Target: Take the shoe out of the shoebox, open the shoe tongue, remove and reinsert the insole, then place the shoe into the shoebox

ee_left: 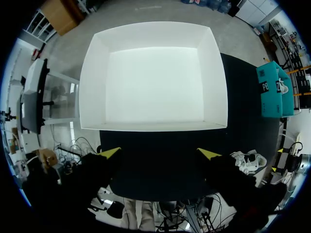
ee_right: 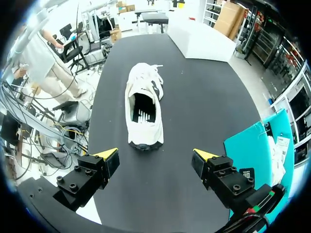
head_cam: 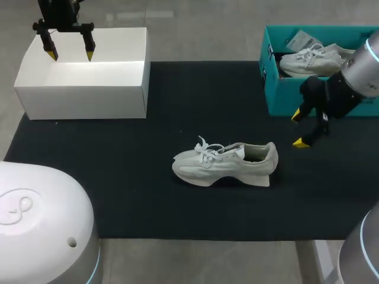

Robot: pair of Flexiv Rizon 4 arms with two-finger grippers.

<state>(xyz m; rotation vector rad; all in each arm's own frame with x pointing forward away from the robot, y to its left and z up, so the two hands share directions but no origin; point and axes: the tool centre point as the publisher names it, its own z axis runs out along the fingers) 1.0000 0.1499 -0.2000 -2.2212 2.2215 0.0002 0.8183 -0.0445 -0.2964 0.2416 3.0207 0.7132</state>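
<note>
Right pincer (head_cam: pixel 298 129) wide; boxed shoe (head_cam: pixel 311 59) partly hidden

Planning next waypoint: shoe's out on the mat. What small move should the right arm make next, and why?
Probably ease the right gripper forward to the shoe heel: its fingers stand open, the heel faces it, and only bare mat lies between.

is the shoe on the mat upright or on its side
Upright: the shoe rests on its sole on the black mat, laces and opening facing up.
</note>
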